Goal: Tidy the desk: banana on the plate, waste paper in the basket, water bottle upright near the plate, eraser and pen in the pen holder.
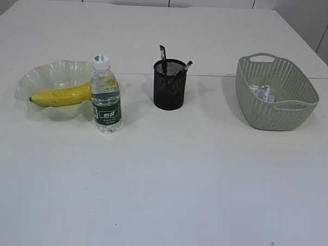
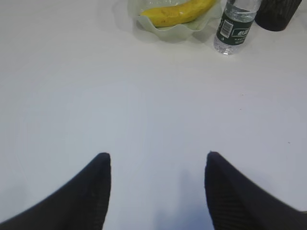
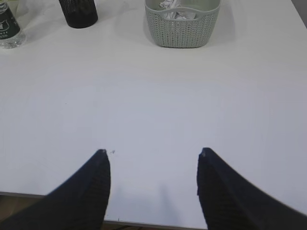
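The banana [image 1: 60, 94] lies on the plate [image 1: 38, 74] with the bottle [image 1: 105, 94] upright just beside it; the pen [image 1: 163, 58] stands in the holder [image 1: 169, 84] (eraser not discernible) and paper [image 1: 262, 92] sits in the basket [image 1: 295, 115], so the tidying looks done. The left pincer [image 2: 158, 160] and right pincer [image 3: 151, 155] hover wide apart and empty over bare desk [image 1: 167, 177], well clear of everything.

White table [image 1: 167, 177] carries plate [image 1: 38, 76], upright bottle [image 1: 106, 96], pen holder [image 1: 169, 84], basket [image 1: 275, 95].

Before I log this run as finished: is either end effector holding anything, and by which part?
Nothing is held. The left end effector and right end effector both stand open over bare table, with nothing between their fingers.
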Controlling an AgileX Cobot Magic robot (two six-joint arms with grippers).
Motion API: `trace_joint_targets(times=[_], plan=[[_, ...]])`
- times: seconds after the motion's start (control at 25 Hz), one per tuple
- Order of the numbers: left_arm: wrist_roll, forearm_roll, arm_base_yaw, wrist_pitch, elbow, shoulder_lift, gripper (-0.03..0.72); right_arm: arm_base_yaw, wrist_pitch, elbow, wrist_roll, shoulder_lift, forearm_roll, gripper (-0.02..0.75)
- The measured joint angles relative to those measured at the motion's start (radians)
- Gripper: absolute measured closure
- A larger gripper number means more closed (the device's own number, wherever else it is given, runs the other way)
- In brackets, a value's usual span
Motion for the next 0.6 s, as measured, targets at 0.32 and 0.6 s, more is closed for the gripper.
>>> trace_joint_targets(times=[0.32,0.6], plan=[[0.008,0.018,0.0,0.0,0.0,0.0,0.262,0.0,0.0,0.0,-0.001,0.0,-0.017,0.305],[0.057,0.018,0.0,0.0,0.0,0.0,0.267,0.0,0.0,0.0,-0.001,0.0,-0.038,0.305]])
